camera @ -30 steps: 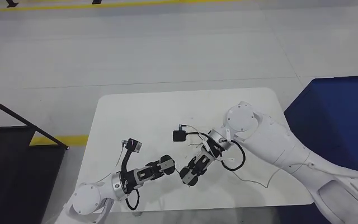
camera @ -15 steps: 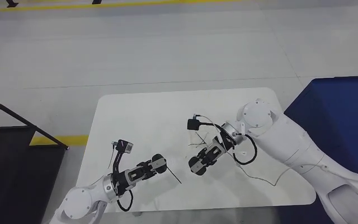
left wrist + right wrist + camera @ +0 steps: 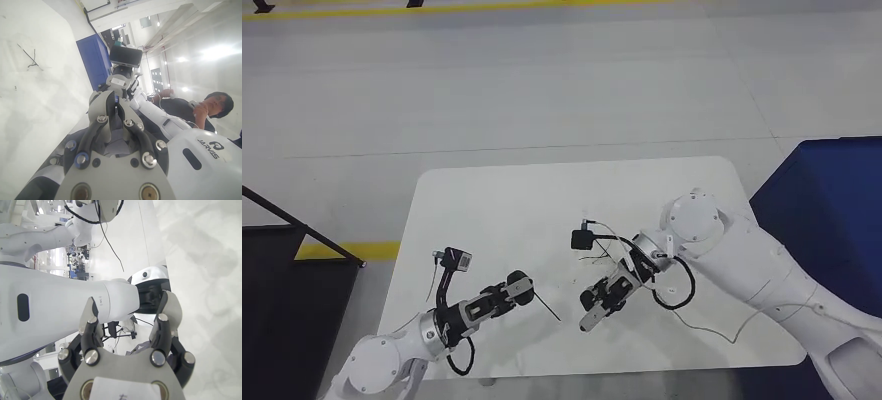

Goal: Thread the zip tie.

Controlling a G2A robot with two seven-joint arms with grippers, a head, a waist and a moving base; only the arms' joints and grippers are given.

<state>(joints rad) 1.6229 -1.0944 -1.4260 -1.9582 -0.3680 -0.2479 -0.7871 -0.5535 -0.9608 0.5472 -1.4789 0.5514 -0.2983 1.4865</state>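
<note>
**A:** ok so where's the zip tie point(image 3: 546, 308) at?

**B:** the left claw point(image 3: 525, 289) has it pinched, fingers together. It's a thin black strip poking out past the tips, high over the worktop point(image 3: 492, 200) and slanting toward the right claw point(image 3: 589, 318).

**A:** and that one?

**B:** fingers apart, holding nothing, near the tie's free end but not touching it. There's also a few loose black strips point(image 3: 33, 60) lying on the worktop further off.

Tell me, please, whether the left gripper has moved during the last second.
Yes. The left gripper, shut on the zip tie, has drawn back toward the table's left edge, away from the right gripper.
</note>
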